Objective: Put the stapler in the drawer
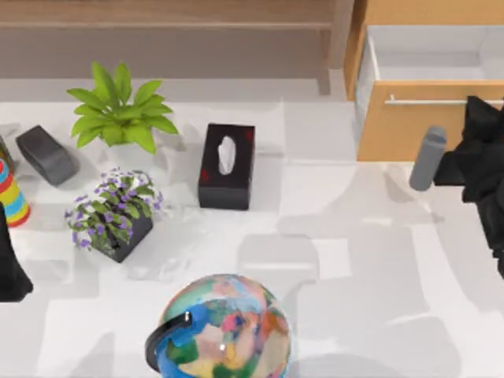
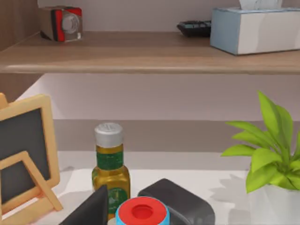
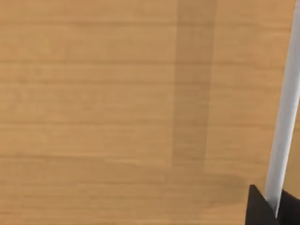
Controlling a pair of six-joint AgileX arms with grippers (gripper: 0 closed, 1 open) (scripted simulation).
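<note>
- My right jaws (image 1: 472, 106) are at the drawer (image 1: 417, 130), at the counter's far right corner; they grasp its silver handle (image 3: 285, 117). The drawer is pulled open and its white inside shows.
- The stapler (image 1: 46, 154) lies near the counter's left edge, beside the green plant (image 1: 118, 110).
- My left arm (image 1: 9, 264) is at the left edge; I cannot tell the state of its jaws.
- The bottle's label (image 2: 110, 161) has no writing that I can read.

Stapler (image 1: 46, 154) matte dark grey; drawer (image 1: 409, 130) front light wood grain (white smooth inside), bar handle (image 1: 433, 101) silvery metal; globe (image 1: 224, 331) glossy.
</note>
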